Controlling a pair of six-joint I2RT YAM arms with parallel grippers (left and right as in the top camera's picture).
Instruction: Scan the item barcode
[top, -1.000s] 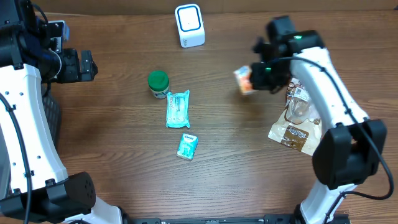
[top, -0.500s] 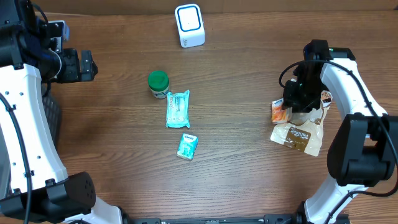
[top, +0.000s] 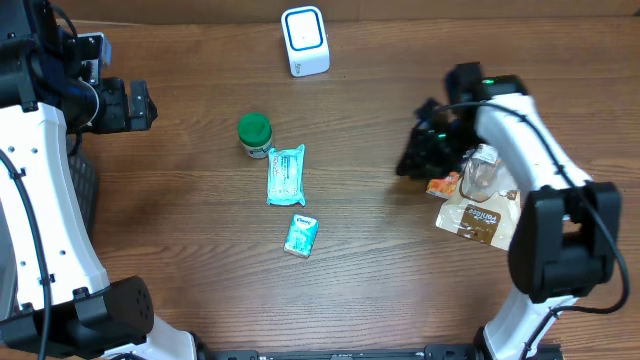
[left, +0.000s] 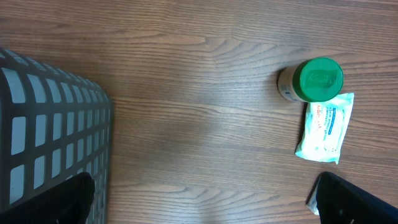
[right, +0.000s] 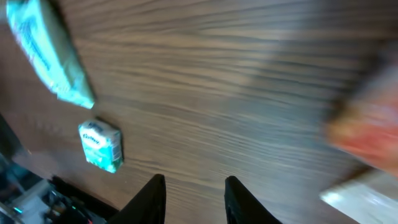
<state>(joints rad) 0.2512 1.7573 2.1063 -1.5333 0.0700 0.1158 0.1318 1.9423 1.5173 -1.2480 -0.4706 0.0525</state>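
My right gripper (top: 412, 160) hangs open and empty over bare wood, just left of a small orange packet (top: 443, 185) lying against a brown pouch (top: 477, 218). In the right wrist view nothing sits between the two dark fingers (right: 152, 199), and the orange packet (right: 367, 130) is a blur at the right edge. The white and blue scanner (top: 305, 40) stands at the back centre. My left gripper (top: 140, 105) is wide open at the far left, high above the table and holding nothing (left: 208, 199).
A green-lidded jar (top: 254, 135), a teal wipes pack (top: 285, 175) and a small teal box (top: 301, 235) lie mid-table. A clear bag (top: 480, 170) rests on the pouch. A dark mesh basket (left: 43, 124) sits below the left gripper.
My right gripper carried the orange packet from mid-air down beside the brown pouch, let it go and opened, then moved left of it. The left arm has stayed still.
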